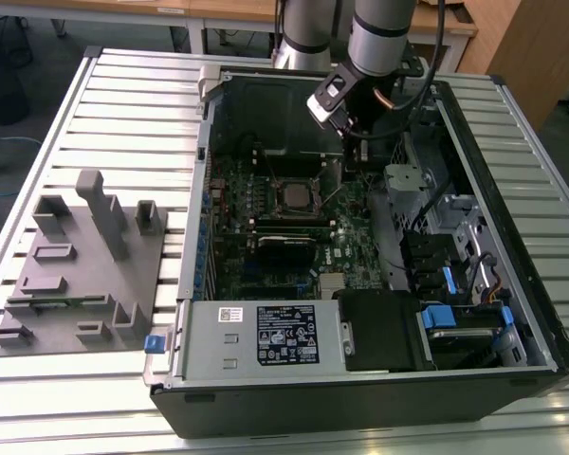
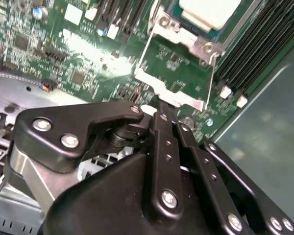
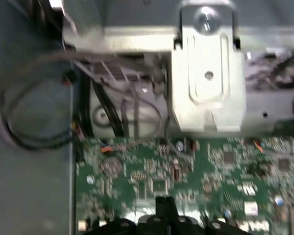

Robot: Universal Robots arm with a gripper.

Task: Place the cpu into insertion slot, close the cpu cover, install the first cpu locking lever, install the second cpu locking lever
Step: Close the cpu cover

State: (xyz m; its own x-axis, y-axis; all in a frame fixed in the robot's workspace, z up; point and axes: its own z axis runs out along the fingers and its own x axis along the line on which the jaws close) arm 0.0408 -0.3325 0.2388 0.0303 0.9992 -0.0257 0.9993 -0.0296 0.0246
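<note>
Inside the open computer case (image 1: 313, 412), we note the cpu (image 2: 210, 12) seated in its socket, with the cpu cover (image 2: 183, 35) apparently down around it. The gripper (image 2: 157, 105) is drawn narrow, its tips just beside a wire lever (image 2: 143, 54). We cannot tell whether anything is pinched. We judge both levers not yet latched.

cpu (image 1: 292, 196): dull silver-grey metal top, matt.
cpu cover (image 2: 181, 35): thin silvery metal, bright sheen.
motherboard (image 2: 176, 68): green board, glossy, patches of glare.
hand (image 2: 161, 110): smooth matt black; shiny metal screw heads.
bench (image 1: 123, 95): pale ribbed metal, satin.
parts tray (image 1: 76, 256): matt grey plastic.
power-supply box (image 1: 209, 351): silvery sheet metal, white paper label.
</note>
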